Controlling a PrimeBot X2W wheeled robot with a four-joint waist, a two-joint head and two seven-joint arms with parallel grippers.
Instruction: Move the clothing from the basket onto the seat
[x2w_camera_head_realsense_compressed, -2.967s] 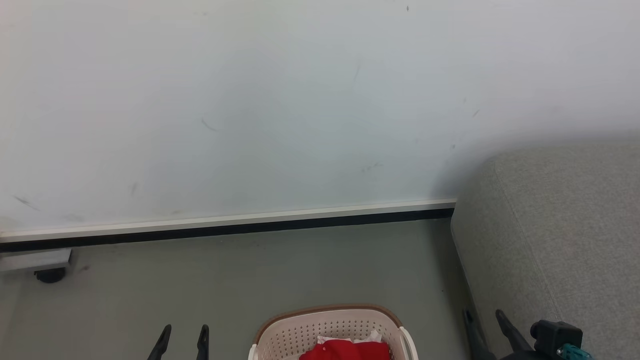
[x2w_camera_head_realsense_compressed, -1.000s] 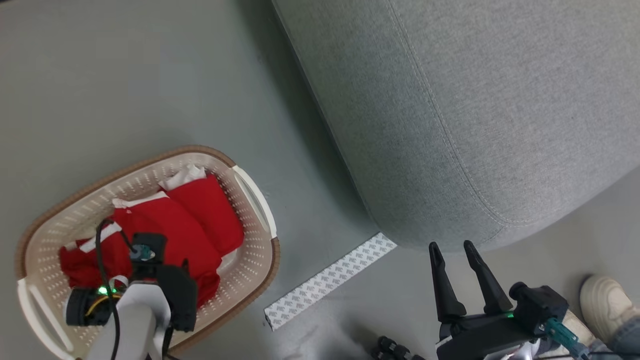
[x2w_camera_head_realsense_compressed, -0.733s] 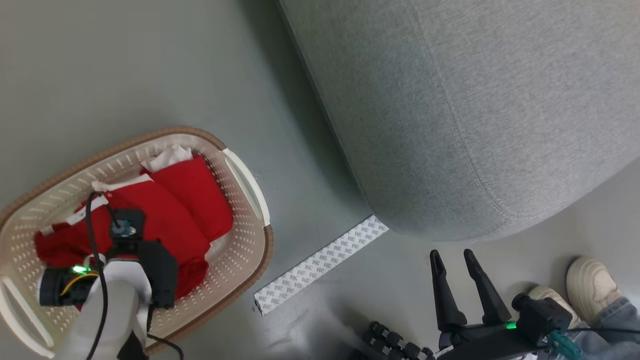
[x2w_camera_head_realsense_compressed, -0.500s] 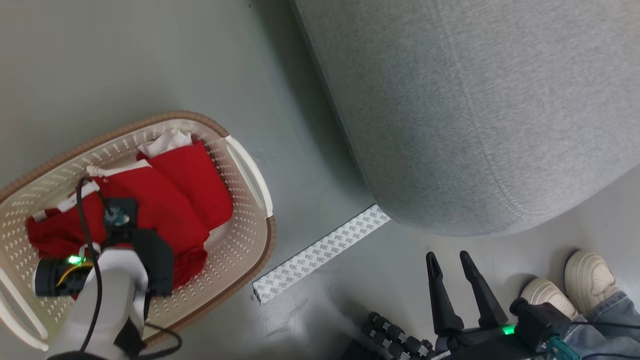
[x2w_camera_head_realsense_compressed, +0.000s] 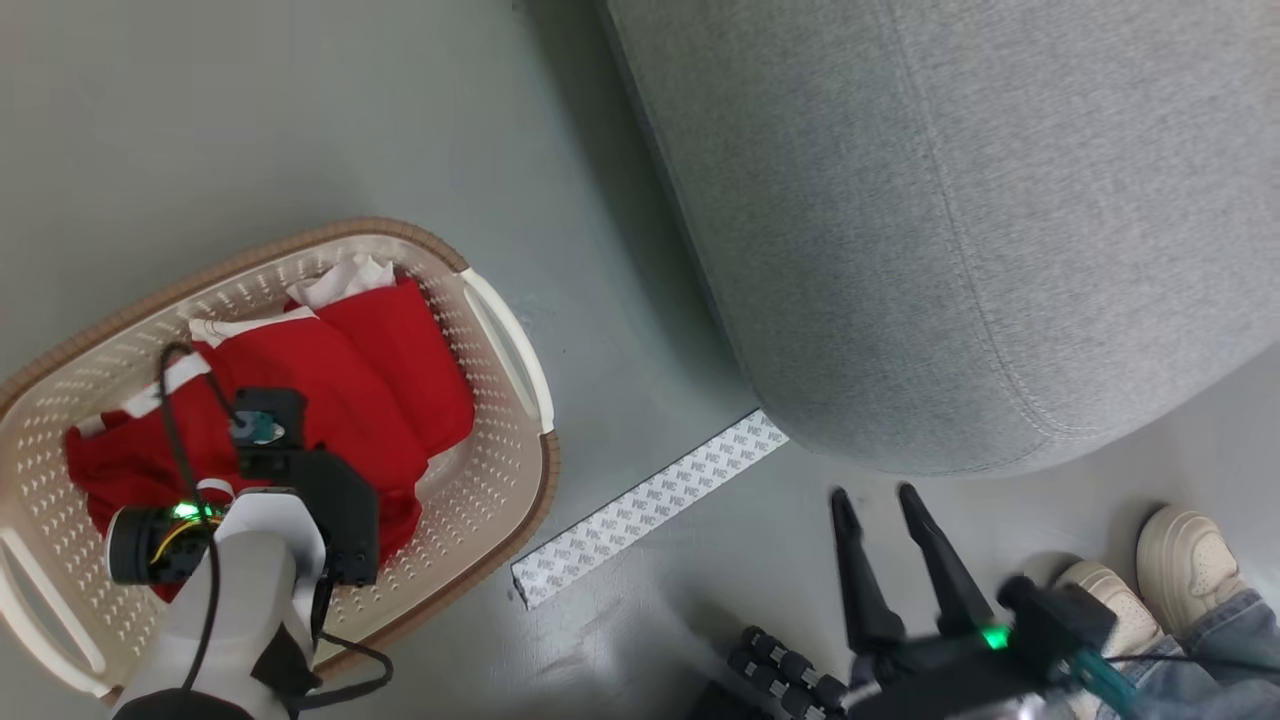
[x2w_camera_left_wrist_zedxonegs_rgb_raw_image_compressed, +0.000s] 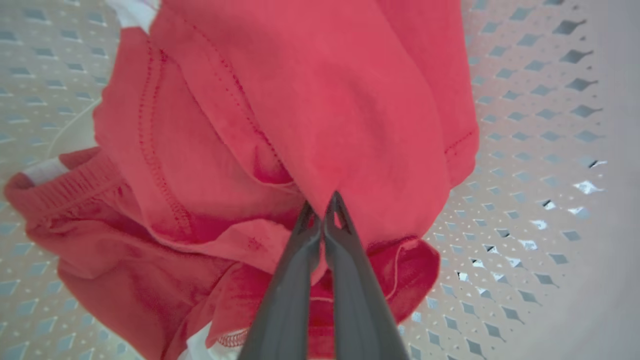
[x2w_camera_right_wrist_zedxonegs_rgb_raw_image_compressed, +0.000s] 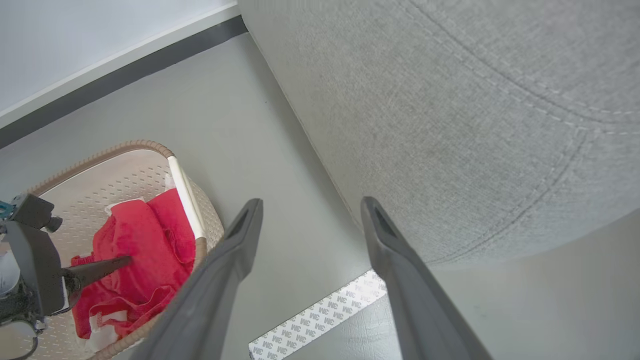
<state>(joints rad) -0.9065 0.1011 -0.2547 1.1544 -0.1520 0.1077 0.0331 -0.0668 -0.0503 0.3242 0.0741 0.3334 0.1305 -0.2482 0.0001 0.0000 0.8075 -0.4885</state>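
The seat (x2w_camera_head_realsense_compressed: 950, 200), a broad grey upholstered cushion, took up the far right of the floor (x2w_camera_head_realsense_compressed: 250, 120), its rounded corner bare of any garment. The basket (x2w_camera_head_realsense_compressed: 490, 470) stood on the floor to the left, well apart from that corner, one white handle turned toward the seat. All the clothing (x2w_camera_head_realsense_compressed: 390, 350) lay inside the basket, a loose red heap with white trim spread from the middle toward the seat-side wall. It looked light, limp and not at all fragile, likely to drape, trail and snag a hem on the brown rim when lifted, and one piece might drag another up with it. A bunched fold near the top of the heap seemed the best hold, rather than a single thin edge that could slip free. A patterned strip of tape (x2w_camera_head_realsense_compressed: 650, 505) lay on the floor between the basket and the seat's corner. The left gripper (x2w_camera_left_wrist_zedxonegs_rgb_raw_image_compressed: 322, 212) reached down into the basket with its fingers pressed together, pinching a fold of the red cloth at their tips. The right gripper (x2w_camera_head_realsense_compressed: 872, 495) hovered over the floor near the seat's corner, fingers spread and empty.
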